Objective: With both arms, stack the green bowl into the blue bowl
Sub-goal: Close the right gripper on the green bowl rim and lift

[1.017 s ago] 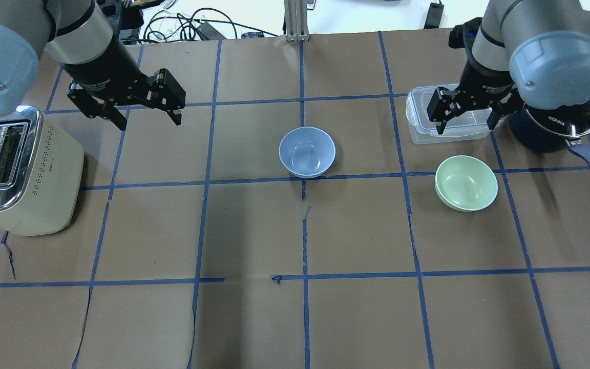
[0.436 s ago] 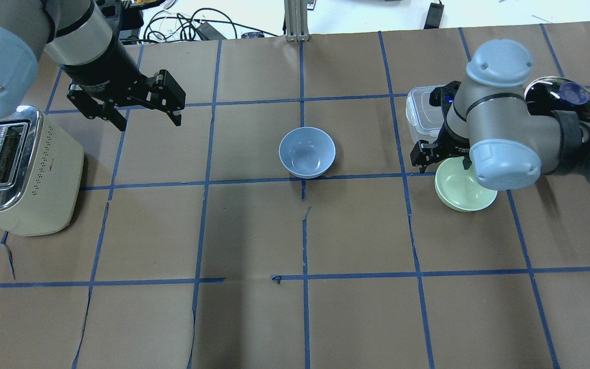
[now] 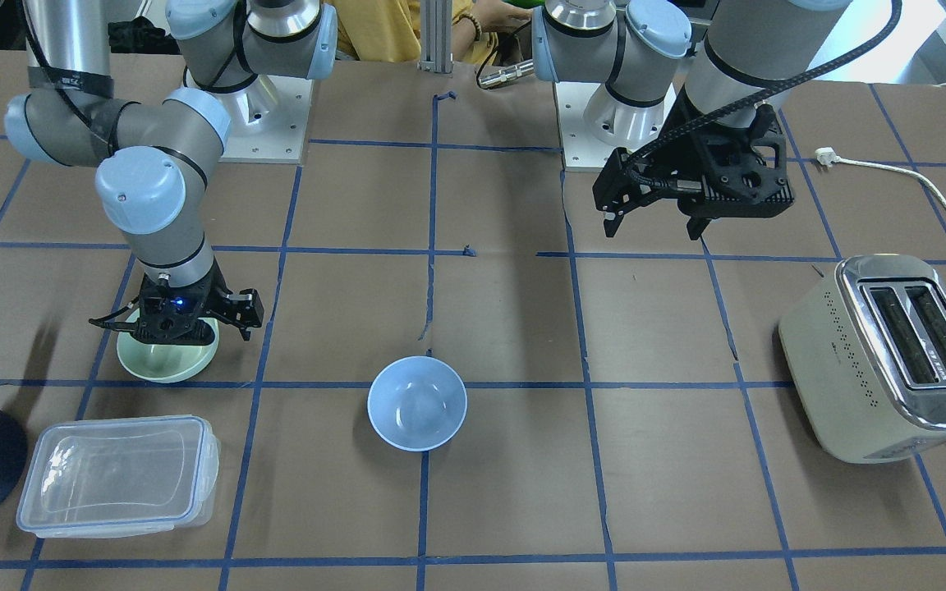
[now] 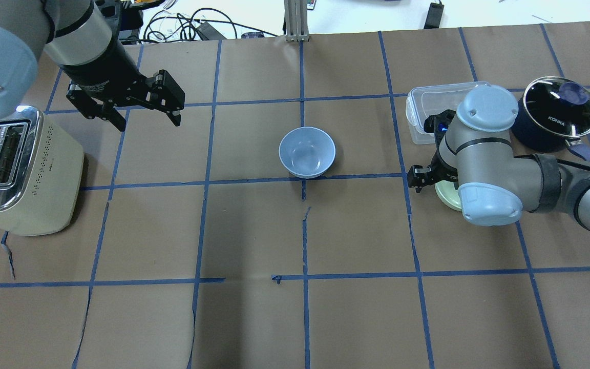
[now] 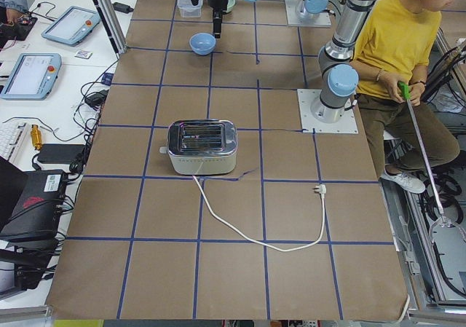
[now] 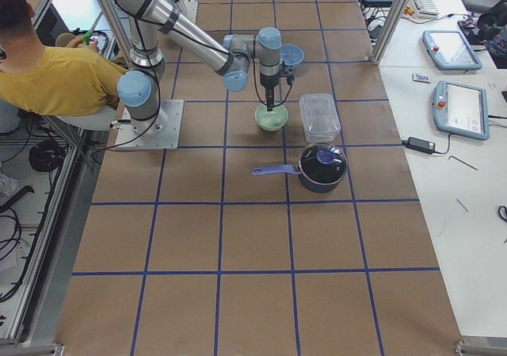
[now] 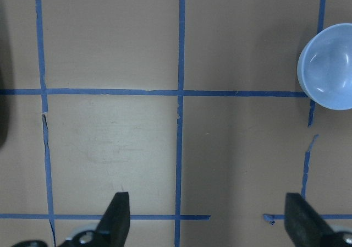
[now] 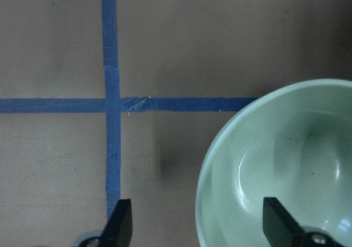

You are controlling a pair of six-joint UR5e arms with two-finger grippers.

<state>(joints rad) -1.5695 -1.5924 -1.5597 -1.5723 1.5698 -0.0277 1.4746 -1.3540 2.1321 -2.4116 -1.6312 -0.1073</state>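
Note:
The green bowl point(image 3: 163, 371) sits upright on the table and is mostly hidden under my right wrist in the overhead view point(image 4: 445, 198). My right gripper point(image 3: 171, 327) is open and low over it. In the right wrist view point(image 8: 199, 222) one finger is outside the bowl's point(image 8: 286, 164) rim and the other is inside. The blue bowl point(image 4: 307, 152) stands empty at the table's middle, also in the front view point(image 3: 417, 403) and the left wrist view point(image 7: 327, 68). My left gripper point(image 4: 149, 123) is open and empty, held above the table well left of the blue bowl.
A cream toaster point(image 4: 18, 169) stands at the left edge, its cord point(image 3: 933, 189) trailing on the table. A clear plastic container point(image 4: 428, 110) and a navy saucepan with a lid point(image 4: 553, 115) stand just beyond the green bowl.
My right arm has swung from over the clear container toward me and come down over the green bowl, now covering most of it. The left arm and both bowls have not moved.

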